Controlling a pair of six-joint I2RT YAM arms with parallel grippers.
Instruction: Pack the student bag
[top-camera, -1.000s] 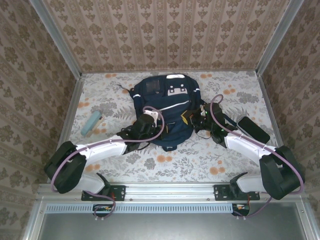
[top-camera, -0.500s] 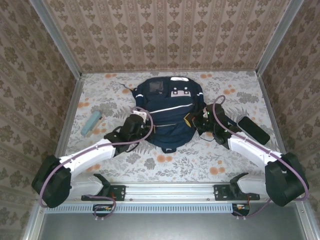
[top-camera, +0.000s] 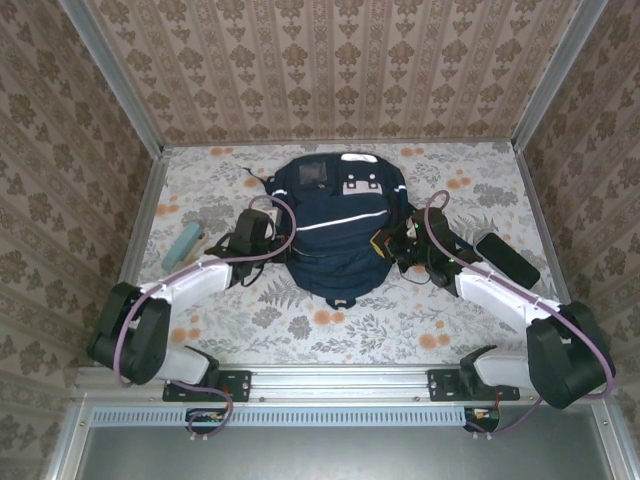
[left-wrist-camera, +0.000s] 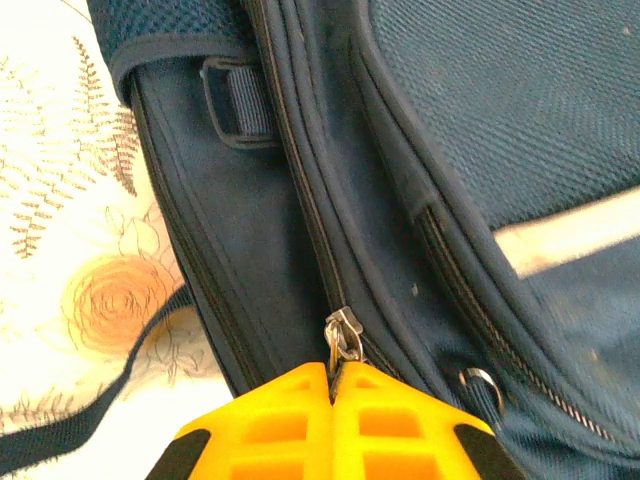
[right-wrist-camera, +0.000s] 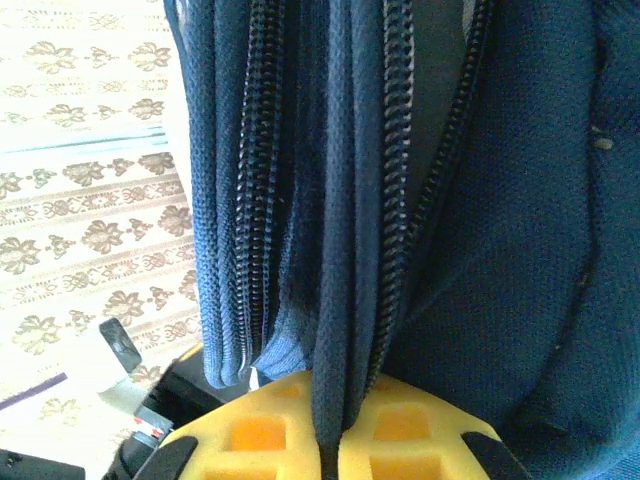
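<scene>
The student bag (top-camera: 335, 255), navy with white stripes, lies flat, front up, on the table (top-camera: 450, 330).

The student bag (top-camera: 335, 225) lies on the middle of the worktop (top-camera: 400, 320), its top end toward the far wall. Well apart to the bag's left lies a small pouch (top-camera: 183, 245). To the bag's right, near it, lies a larger case (top-camera: 507, 258). A strap (left-wrist-camera: 60, 440) trails from the bag's left side.
</scene>
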